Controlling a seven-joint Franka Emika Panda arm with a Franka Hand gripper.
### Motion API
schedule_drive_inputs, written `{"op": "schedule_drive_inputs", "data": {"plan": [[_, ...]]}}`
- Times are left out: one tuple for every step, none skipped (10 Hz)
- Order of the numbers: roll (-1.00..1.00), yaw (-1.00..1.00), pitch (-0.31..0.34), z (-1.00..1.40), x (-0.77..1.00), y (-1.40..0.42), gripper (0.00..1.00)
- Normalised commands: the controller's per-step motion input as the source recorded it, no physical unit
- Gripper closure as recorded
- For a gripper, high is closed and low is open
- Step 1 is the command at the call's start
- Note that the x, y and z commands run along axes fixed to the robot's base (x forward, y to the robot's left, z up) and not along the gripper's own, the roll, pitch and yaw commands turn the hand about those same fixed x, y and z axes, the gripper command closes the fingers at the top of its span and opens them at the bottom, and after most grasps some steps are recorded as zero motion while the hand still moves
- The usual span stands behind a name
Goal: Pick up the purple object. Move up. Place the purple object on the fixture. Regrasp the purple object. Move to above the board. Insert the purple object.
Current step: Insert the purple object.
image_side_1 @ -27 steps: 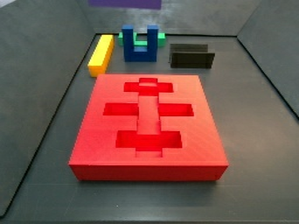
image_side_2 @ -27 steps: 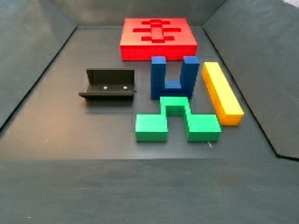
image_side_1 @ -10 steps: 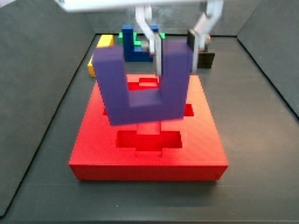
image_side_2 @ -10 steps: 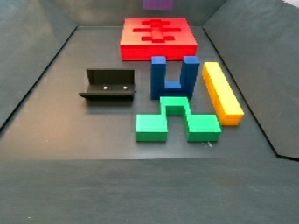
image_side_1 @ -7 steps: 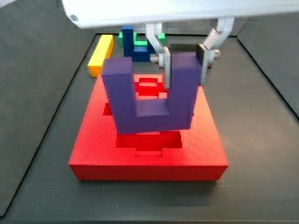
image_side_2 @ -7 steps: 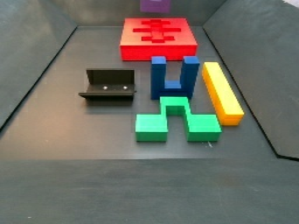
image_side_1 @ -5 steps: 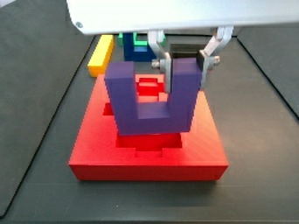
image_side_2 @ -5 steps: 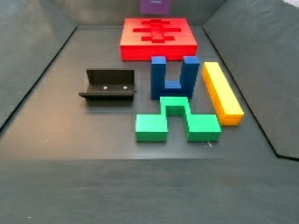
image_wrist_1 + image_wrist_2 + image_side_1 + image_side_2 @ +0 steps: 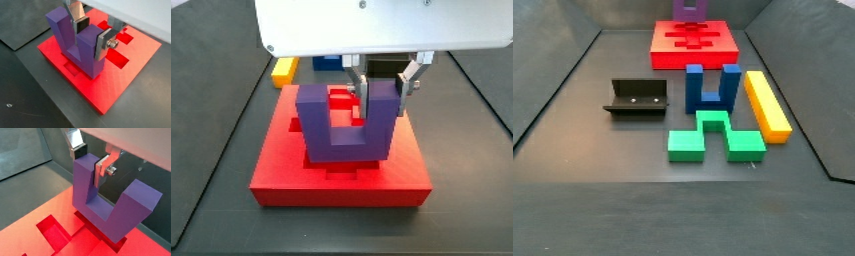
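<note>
In a side view we are seeing the fixture (image 9: 637, 98) sitting at centre left on the dark floor, with a blue U-shaped block (image 9: 710, 87) just right of it, a yellow bar (image 9: 766, 102) further right, and a green block (image 9: 714, 136) below the blue one, the blue block and yellow bar close to the board (image 9: 696, 42) at the top centre of the frame. There the purple object (image 9: 688, 9) is showing only as a small patch at the top edge, above the board's far side. In a side view the large white body of the arm is filling the upper part of the frame, hiding most of the yellow bar (image 9: 283, 69) and the blue block (image 9: 329, 62). Below it the gripper (image 9: 382, 77) is clamped on one prong of the purple object (image 9: 341, 125), silver plates pressing that prong from both sides. We are seeing the object hanging with prongs up and bar down, above the board's (image 9: 291, 173) recessed cut-outs; whether it is touching the board we cannot tell. In both wrist views the fingers (image 9: 104, 42) (image 9: 102, 165) are flanking the same prong of the purple object (image 9: 70, 32) (image 9: 107, 210) over the board (image 9: 117, 87) (image 9: 40, 228).
</note>
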Motion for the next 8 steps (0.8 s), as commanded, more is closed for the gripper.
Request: {"op": "schedule_drive_inputs", "data": {"plan": [[-0.04, -0.06, 0.000, -0.13, 0.03, 0.00, 1.00], [-0.01, -0.07, 0.000, -0.11, 0.00, 0.05, 1.00], [0.00, -0.09, 0.023, -0.07, 0.00, 0.13, 1.00], [0.01, -0.09, 0.034, -0.09, -0.01, 0.12, 1.00], [0.00, -0.06, 0.023, -0.06, 0.00, 0.05, 1.00], [0.00, 0.00, 0.000, -0.07, 0.00, 0.00, 1.00], [-0.01, 0.00, 0.000, -0.02, 0.00, -0.05, 1.00], [0.00, 0.00, 0.000, -0.04, 0.00, -0.11, 1.00]]}}
